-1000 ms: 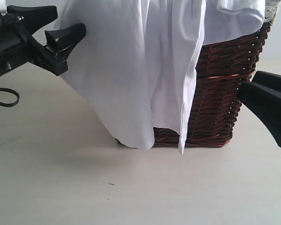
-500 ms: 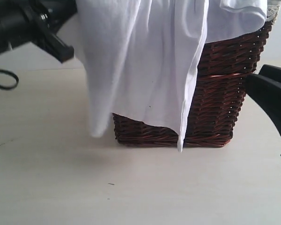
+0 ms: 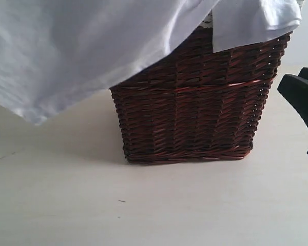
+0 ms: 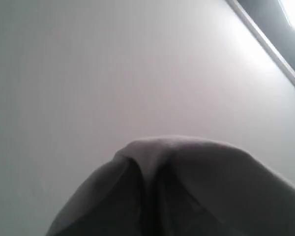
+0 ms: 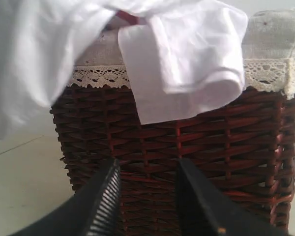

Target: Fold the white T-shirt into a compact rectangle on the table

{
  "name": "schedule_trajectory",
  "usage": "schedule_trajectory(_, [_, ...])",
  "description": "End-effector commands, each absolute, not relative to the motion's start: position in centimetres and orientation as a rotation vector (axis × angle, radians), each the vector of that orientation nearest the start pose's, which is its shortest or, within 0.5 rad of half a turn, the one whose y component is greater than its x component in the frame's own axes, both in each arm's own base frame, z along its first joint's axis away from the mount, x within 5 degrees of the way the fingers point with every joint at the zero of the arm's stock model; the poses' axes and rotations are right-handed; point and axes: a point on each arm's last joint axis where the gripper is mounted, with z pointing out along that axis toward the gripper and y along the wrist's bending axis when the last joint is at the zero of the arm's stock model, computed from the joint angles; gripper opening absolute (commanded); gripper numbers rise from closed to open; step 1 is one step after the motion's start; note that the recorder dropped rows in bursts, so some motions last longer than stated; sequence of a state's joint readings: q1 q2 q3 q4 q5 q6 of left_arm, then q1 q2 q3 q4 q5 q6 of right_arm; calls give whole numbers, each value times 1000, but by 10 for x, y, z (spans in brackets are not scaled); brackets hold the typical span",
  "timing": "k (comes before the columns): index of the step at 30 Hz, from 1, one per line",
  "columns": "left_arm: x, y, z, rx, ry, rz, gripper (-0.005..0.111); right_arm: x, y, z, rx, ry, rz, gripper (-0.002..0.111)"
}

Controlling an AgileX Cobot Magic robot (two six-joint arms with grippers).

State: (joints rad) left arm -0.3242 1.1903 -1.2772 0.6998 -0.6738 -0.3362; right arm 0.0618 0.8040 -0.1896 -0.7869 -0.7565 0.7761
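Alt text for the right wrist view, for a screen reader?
A white T-shirt drapes over the lace-trimmed rim of a brown wicker basket, one fold hanging down its front. The right gripper faces the basket wall, jaws apart, empty.

My right gripper (image 5: 147,172) stands beside the right-hand wall of the wicker basket (image 3: 190,118), pointed at the wall and clear of it. Its two black fingers (image 5: 101,206) are parted, with nothing between them. My left gripper is closed on the white T-shirt (image 4: 196,187).
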Motion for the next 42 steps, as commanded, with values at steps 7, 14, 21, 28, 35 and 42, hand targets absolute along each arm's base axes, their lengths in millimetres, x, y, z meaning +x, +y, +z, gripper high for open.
schedule_trajectory(7, [151, -75, 613, 387, 706, -328, 0, 137, 52, 253, -351, 1497, 536, 38])
schedule_trajectory(14, [169, -93, 562, 589, 1036, -390, 0, 136, 54, 251, -381, 1504, 532, 38])
schedule_trajectory(21, [203, -98, 495, 633, 1248, -373, 0, 136, 54, 251, -396, 1506, 528, 38])
schedule_trajectory(28, [228, -74, 427, 594, 1472, -268, 0, 136, 55, 250, -405, 1512, 534, 38])
schedule_trajectory(35, [243, -37, 362, 533, 1675, -41, 0, 134, 57, 253, -420, 1475, 564, 38])
schedule_trajectory(42, [259, -39, 303, 524, 1884, -132, 0, 133, 58, 252, -437, 1480, 560, 38])
